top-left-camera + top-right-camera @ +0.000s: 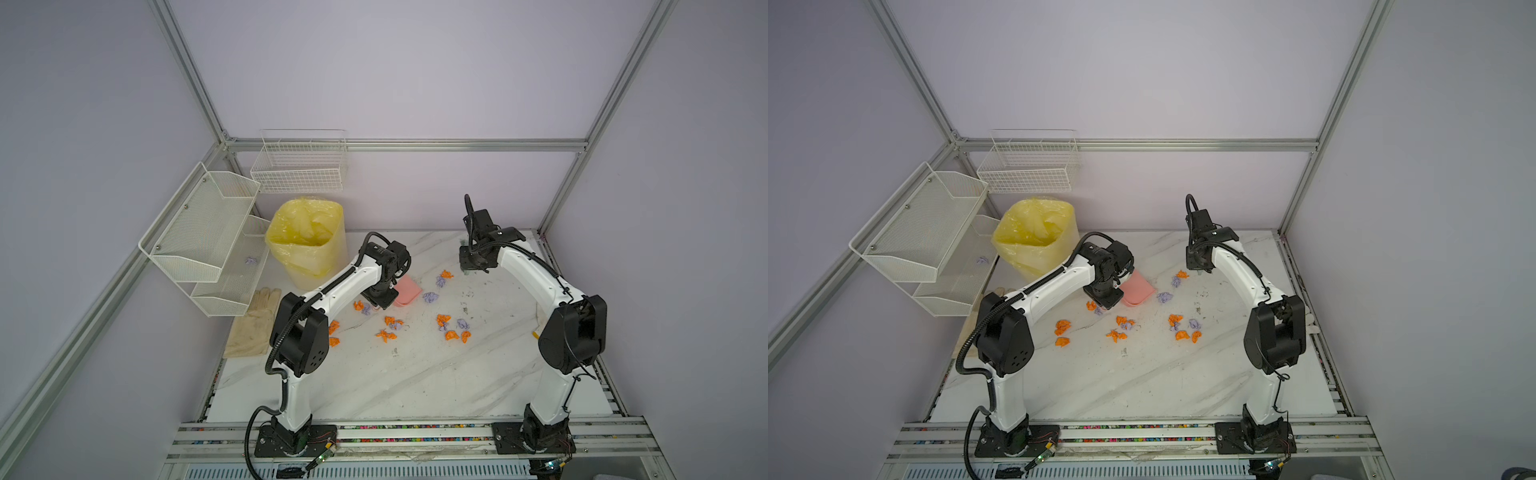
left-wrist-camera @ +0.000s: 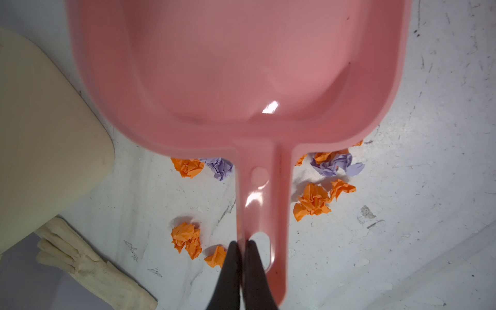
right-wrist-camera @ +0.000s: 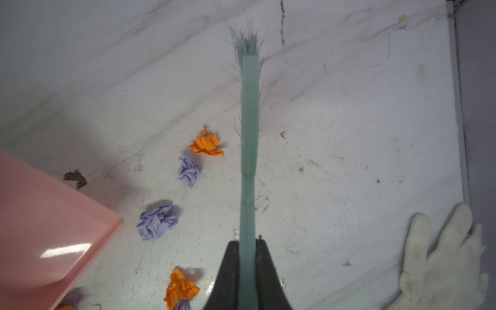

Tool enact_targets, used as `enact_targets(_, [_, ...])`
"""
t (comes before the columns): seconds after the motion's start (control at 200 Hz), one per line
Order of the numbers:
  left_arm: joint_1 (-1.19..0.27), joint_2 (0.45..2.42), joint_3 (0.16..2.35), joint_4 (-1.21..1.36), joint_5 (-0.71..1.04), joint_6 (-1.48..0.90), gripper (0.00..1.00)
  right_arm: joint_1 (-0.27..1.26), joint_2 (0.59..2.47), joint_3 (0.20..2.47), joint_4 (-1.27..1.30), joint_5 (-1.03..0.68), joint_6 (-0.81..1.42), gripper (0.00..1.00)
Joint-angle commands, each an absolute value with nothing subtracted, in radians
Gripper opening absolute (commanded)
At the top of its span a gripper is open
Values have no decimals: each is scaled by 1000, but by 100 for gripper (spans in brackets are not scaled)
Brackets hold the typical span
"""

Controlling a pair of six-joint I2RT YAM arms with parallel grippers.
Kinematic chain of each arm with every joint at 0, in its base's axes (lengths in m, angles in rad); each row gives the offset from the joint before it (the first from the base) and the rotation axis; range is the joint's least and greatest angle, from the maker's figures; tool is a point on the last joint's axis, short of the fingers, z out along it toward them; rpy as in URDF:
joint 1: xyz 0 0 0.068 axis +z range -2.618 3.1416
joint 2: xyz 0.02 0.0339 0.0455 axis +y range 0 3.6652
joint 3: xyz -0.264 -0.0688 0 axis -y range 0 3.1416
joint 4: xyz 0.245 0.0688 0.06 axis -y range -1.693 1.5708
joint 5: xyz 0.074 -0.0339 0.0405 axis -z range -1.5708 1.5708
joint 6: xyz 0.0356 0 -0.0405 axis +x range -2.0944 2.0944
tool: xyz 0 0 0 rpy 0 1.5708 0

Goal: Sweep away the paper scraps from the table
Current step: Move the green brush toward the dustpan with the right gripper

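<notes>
Several orange and lilac paper scraps point(image 1: 451, 334) point(image 1: 1062, 327) lie scattered across the middle of the marble table point(image 1: 415, 374). My left gripper point(image 2: 242, 243) is shut on the handle of a pink dustpan point(image 2: 241, 67), pinching the handle's edge beside its hang hole. The pan point(image 1: 407, 291) is empty, and scraps point(image 2: 312, 200) show under its handle end. My right gripper point(image 3: 247, 241) is shut on the handle of a teal brush point(image 3: 249, 120) at the back of the table, right of centre. An orange scrap point(image 3: 206, 145) and a lilac scrap point(image 3: 157, 221) lie between the brush and the pan.
A bin lined with a yellow bag point(image 1: 307, 241) stands at the back left, close behind the left arm. White wire racks point(image 1: 208, 237) point(image 1: 299, 166) hang on the left and back walls. A beige glove point(image 1: 253, 328) lies at the table's left edge, a white glove point(image 3: 442, 257) at its right edge.
</notes>
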State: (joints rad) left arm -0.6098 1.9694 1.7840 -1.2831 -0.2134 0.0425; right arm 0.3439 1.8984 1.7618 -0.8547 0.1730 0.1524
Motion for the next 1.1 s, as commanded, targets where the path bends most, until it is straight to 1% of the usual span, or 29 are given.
enact_targets(0.0, [-626,1950,1879,-1326,-226,54,0,344,1948,1813,-892,237,79,0])
enact_targets(0.135, [-627,1911,1833,-1327,-163,76,0,348,1978,1819,-875,250,65,0])
enact_targets(0.26, [-625,1892,1835,-1350,-84,51,0,358,1976,1797,-838,247,50,0])
enact_targets(0.55, [-626,1907,1821,-1399,-1,37,0,395,2005,1838,-843,292,15,0])
enact_targets(0.67, [-626,1913,1787,-1399,7,23,0,414,1997,1835,-830,298,6,0])
enact_targets(0.97, [-626,1956,1801,-1397,-67,-36,0,440,1975,1799,-813,316,-2,0])
enact_targets(1.095, [-626,1971,1808,-1398,-35,-27,0,456,1970,1788,-818,326,-3,0])
